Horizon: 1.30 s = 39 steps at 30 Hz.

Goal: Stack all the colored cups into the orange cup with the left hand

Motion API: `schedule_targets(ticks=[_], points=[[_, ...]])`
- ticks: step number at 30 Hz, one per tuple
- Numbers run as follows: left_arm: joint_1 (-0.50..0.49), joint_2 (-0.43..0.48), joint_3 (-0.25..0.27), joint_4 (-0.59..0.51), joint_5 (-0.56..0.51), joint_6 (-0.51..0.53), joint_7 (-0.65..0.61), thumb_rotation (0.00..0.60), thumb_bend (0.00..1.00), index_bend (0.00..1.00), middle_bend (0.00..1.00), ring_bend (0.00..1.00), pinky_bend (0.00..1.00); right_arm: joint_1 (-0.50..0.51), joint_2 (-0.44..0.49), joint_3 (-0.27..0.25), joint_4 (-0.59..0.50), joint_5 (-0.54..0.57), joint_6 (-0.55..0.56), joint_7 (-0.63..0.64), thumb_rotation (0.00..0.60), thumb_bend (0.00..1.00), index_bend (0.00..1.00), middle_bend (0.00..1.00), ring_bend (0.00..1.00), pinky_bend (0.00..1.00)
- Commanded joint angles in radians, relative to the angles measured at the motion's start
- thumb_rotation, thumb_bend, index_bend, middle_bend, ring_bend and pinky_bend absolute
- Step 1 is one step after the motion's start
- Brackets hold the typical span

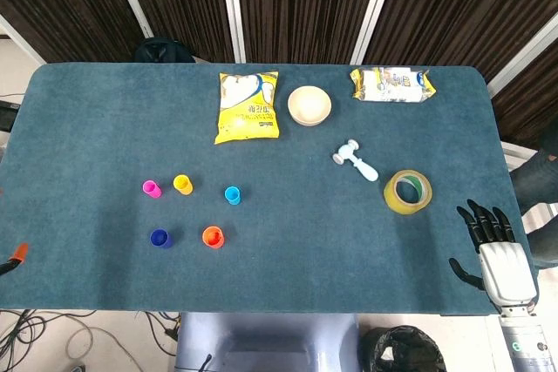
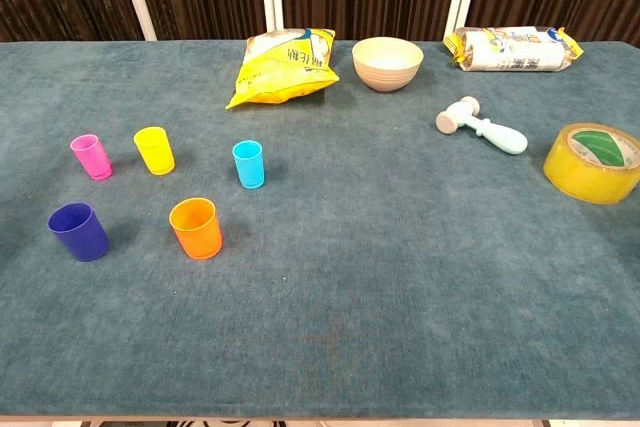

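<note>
Five small cups stand upright and apart on the blue table's left half. The orange cup [image 1: 213, 236] [image 2: 195, 227] is nearest the front, with the dark blue cup [image 1: 160, 238] [image 2: 78, 231] to its left. Behind them stand the pink cup [image 1: 152, 188] [image 2: 91, 156], the yellow cup [image 1: 182, 184] [image 2: 154, 149] and the cyan cup [image 1: 232, 195] [image 2: 248, 164]. All look empty. My right hand [image 1: 497, 246] lies at the table's front right corner, fingers stretched out and apart, holding nothing. The head view shows a fingertip of my left hand.
At the back lie a yellow snack bag [image 1: 248, 107], a beige bowl [image 1: 309, 104] and a yellow-and-white packet [image 1: 392, 84]. A white toy mallet [image 1: 357, 159] and a yellow tape roll [image 1: 407, 191] sit right of centre. A small orange-tipped finger of my left hand pokes in at the left edge.
</note>
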Motion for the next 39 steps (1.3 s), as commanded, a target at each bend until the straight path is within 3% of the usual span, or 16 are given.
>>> schedule_targets(ticks=[1, 26, 33, 39], points=[[0.000, 0.000, 0.000, 0.000, -0.001, -0.001, 0.000, 0.600, 0.21, 0.07, 0.07, 0.00, 0.00, 0.000, 0.000, 0.000, -0.001, 0.000, 0.001, 0.000, 0.600, 0.32, 0.09, 0.04, 0.10, 0.00], [-0.012, 0.011, 0.020, 0.000, 0.029, -0.033, -0.006, 0.600, 0.17, 0.08, 0.07, 0.00, 0.00, 0.000, 0.003, 0.003, -0.013, 0.013, -0.006, -0.007, 0.600, 0.32, 0.09, 0.04, 0.10, 0.00], [-0.076, 0.038, 0.066, -0.022, 0.122, -0.149, -0.010, 0.600, 0.17, 0.11, 0.07, 0.00, 0.00, -0.002, 0.006, 0.006, -0.019, 0.022, -0.005, -0.007, 0.600, 0.32, 0.09, 0.04, 0.10, 0.00], [-0.202, 0.054, 0.049, -0.053, 0.155, -0.318, 0.044, 0.600, 0.17, 0.12, 0.08, 0.00, 0.00, -0.004, 0.009, 0.010, -0.026, 0.024, 0.001, -0.004, 0.600, 0.32, 0.09, 0.04, 0.10, 0.00]])
